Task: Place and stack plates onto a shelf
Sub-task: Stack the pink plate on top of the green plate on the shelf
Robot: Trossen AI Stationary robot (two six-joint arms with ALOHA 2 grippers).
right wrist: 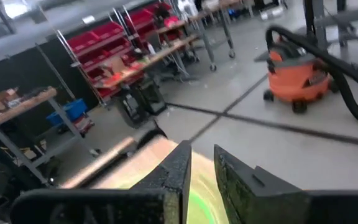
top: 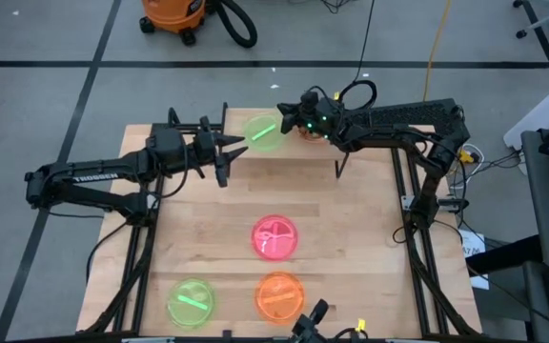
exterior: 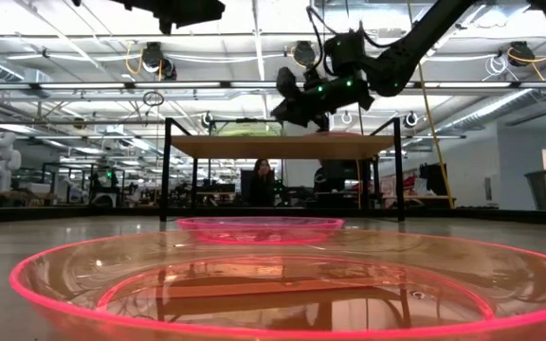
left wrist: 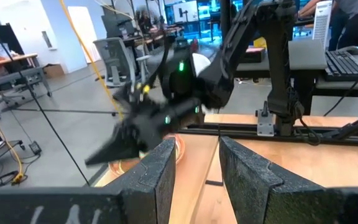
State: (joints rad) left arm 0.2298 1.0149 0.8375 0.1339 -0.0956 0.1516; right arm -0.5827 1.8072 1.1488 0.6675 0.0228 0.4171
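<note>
The shelf (top: pixel 294 154) (exterior: pixel 282 147) stands at the table's far edge. A green plate (top: pixel 263 131) (exterior: pixel 240 128) (right wrist: pixel 199 208) lies flat on its left part. An orange plate (top: pixel 306 134) (left wrist: pixel 178 148) shows on the shelf under the right arm. My right gripper (top: pixel 282 110) (exterior: pixel 282 112) (right wrist: pixel 202 168) hovers just over the green plate's far right rim, fingers a narrow gap apart and level side by side. My left gripper (top: pixel 229 157) (left wrist: pixel 197 162) is open beside the shelf's left end, pointing right. A pink plate (top: pixel 274 238), an orange plate (top: pixel 279 296) and a green plate (top: pixel 191 303) rest on the tabletop.
The shelf's black legs (top: pixel 339 170) stand on the tabletop. Two of the tabletop plates lie right before the low camera (exterior: pixel 254 284) (exterior: pixel 259 224). The two grippers are close together over the shelf's left half. An orange shop vacuum (top: pixel 174 14) sits on the floor beyond the table.
</note>
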